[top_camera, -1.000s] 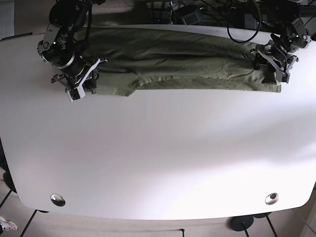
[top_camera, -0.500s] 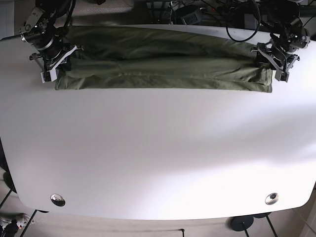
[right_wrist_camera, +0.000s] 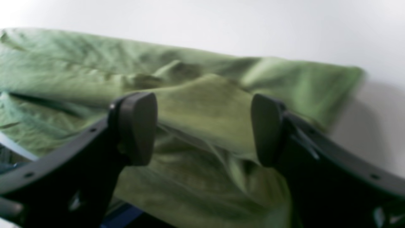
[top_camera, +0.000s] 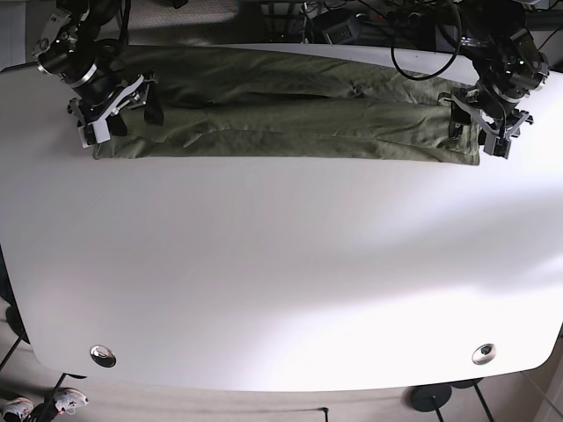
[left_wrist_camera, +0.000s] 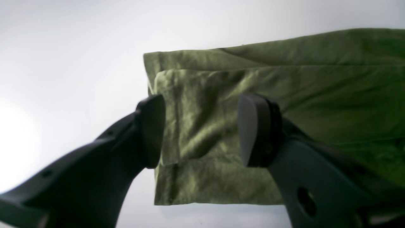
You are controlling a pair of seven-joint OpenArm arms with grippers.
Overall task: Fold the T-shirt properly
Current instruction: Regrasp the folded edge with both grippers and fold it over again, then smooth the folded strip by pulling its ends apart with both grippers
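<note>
Olive-green cloth is seen stretched along the far edge of the white table [top_camera: 281,264]: the T-shirt [top_camera: 290,123] is laid out as a long, narrow band folded lengthwise, its layers stacked one over another. At the end on the base view's right, two hemmed layers are shown in the left wrist view, the upper one set slightly in from the lower. The left gripper [left_wrist_camera: 202,129] is held over that end with its jaws spread wide, and nothing is clasped between them. At the opposite end the right gripper [right_wrist_camera: 204,128] is likewise parted, with rumpled fabric lying below the pads; that view is blurred, so contact with the cloth cannot be judged. Dark cables [top_camera: 422,35] are bunched beyond the table's far edge.
</note>
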